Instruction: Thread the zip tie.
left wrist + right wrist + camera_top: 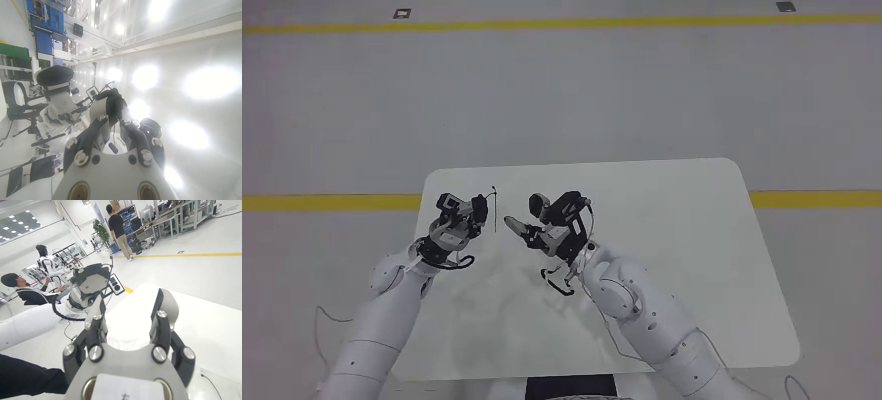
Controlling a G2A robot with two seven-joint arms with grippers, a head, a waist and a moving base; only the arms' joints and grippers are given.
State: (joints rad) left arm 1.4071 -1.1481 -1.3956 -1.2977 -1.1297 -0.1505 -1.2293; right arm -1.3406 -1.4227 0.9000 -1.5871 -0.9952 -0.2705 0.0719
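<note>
Left wrist view showed the left gripper (112,98) with its fingers pinched closed on the zip tie (114,132), the thin black strap running out of the pinch on both sides. In the top view the tie stood roughly upright, held up off the surface (672,260) near its far left corner. The right gripper (132,306) sat just beside it toward the middle of the surface, fingers spread apart and holding nothing. The step in hand looked like the later part of threading: the free gripper had to take one end of the strap and pull it further through the locking head. To do that well, the right fingers would best close on the strap near its tip, so little of it could flex, with the left pinch firm enough to stop the tie twisting. Which end carried the head was too small to tell. The likely slip was the springy strap bending away as the fingers closed. The head's slot was the only receptacle in play, and the strap looked bent, with one end already threaded through it.
</note>
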